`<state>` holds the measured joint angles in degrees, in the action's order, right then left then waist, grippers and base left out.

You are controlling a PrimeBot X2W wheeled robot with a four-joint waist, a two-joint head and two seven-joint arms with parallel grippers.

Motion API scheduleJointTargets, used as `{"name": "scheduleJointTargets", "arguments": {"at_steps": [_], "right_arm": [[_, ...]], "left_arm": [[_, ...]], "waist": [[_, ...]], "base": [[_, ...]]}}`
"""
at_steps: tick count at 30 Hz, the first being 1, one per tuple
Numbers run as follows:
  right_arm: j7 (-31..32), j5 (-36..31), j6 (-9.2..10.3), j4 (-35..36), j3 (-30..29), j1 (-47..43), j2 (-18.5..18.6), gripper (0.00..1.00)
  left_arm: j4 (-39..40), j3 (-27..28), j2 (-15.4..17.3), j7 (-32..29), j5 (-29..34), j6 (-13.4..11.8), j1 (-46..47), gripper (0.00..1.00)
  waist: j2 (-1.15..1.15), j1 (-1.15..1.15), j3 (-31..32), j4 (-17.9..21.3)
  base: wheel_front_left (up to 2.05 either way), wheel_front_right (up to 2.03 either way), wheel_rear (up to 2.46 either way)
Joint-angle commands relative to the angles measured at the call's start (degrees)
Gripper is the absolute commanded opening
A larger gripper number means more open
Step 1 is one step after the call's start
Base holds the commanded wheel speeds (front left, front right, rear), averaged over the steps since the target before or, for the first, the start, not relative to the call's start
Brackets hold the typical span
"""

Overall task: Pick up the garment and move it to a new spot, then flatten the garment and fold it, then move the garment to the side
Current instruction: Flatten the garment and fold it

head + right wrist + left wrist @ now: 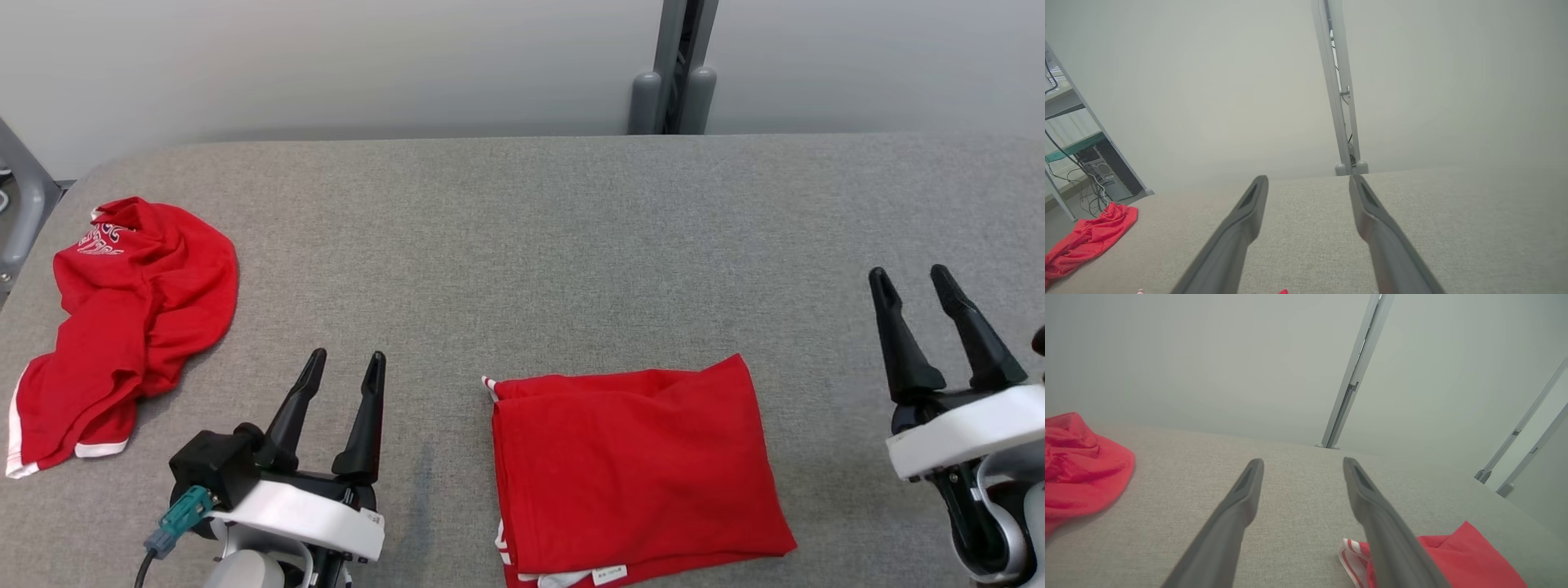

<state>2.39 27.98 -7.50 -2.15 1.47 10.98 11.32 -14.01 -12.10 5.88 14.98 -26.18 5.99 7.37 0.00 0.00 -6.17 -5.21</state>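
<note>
Two red garments lie on the grey, cloth-covered surface [531, 245]. The folded garment [637, 465] sits at the near edge, roughly midway between the two arms. It is a flat, squarish packet with a white-striped corner on its left and a small white label at its near edge. The crumpled garment [131, 318] is bunched up far to the left, well apart from the folded one, with white lettering near its far end and a white hem at its near end.

The left jaws stand apart and hold nothing. Their dark fingers [366, 416] point away over bare cloth, near the folded garment's left side but not touching it. The right jaws are also apart and empty, and their fingers [896, 335] point away at the far right, clear of the folded garment. A grey post [673, 73] stands against the pale wall behind the surface.
</note>
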Motion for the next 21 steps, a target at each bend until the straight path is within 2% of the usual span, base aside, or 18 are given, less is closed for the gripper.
{"name": "scheduleJointTargets", "arguments": {"at_steps": [1, 4, 10, 15, 18, 21], "right_arm": [[-3.07, -1.9, 0.02, -0.84, -0.55, -1.21, 0.08, 1.0], [-6.64, -4.53, 0.02, -1.81, -1.21, -1.72, 0.07, 1.0], [-14.1, -8.42, 0.02, -5.09, -2.3, -3.77, -2.5, 1.0], [-16.34, -11.26, 0.02, -8.52, -0.87, -4.8, -3.43, 1.0], [-16.85, -11.37, 0.02, -9.14, -0.57, -5.01, -3.78, 1.0], [-17.29, -11.45, 0.02, -9.5, 0.57, -5.16, -3.27, 1.0]], "left_arm": [[0.01, 0.14, -0.13, 0.17, 0.87, 0.24, 0.38, 1.0], [0.09, 0.44, -0.17, 0.17, 1.16, 0.38, 0.24, 1.0], [0.85, 1.48, -0.71, 0.17, 3.41, 0.54, -0.89, 1.0], [2.66, 3.29, -1.73, 0.17, 5.98, 0.7, -2.33, 1.0], [4.88, 4.77, -2.11, 0.17, 8.64, -0.16, -3.01, 1.0], [6.22, 6.04, -2.53, 0.17, 8.67, -0.35, -4.2, 1.0]], "waist": [[0.0, 0.0, -0.13, 0.3], [0.0, 0.0, -0.21, 0.58], [0.0, 0.0, 0.03, 0.87], [0.0, 0.0, 0.35, 0.3], [0.0, 0.0, 0.47, -0.05], [0.0, 0.0, 0.74, -0.41]], "base": [[0.0, 0.0, 0.0], [0.0, 0.0, 0.0], [0.0, 0.0, 0.0], [0.0, 0.0, 0.0], [0.0, 0.0, 0.0], [0.0, 0.0, 0.0]]}}
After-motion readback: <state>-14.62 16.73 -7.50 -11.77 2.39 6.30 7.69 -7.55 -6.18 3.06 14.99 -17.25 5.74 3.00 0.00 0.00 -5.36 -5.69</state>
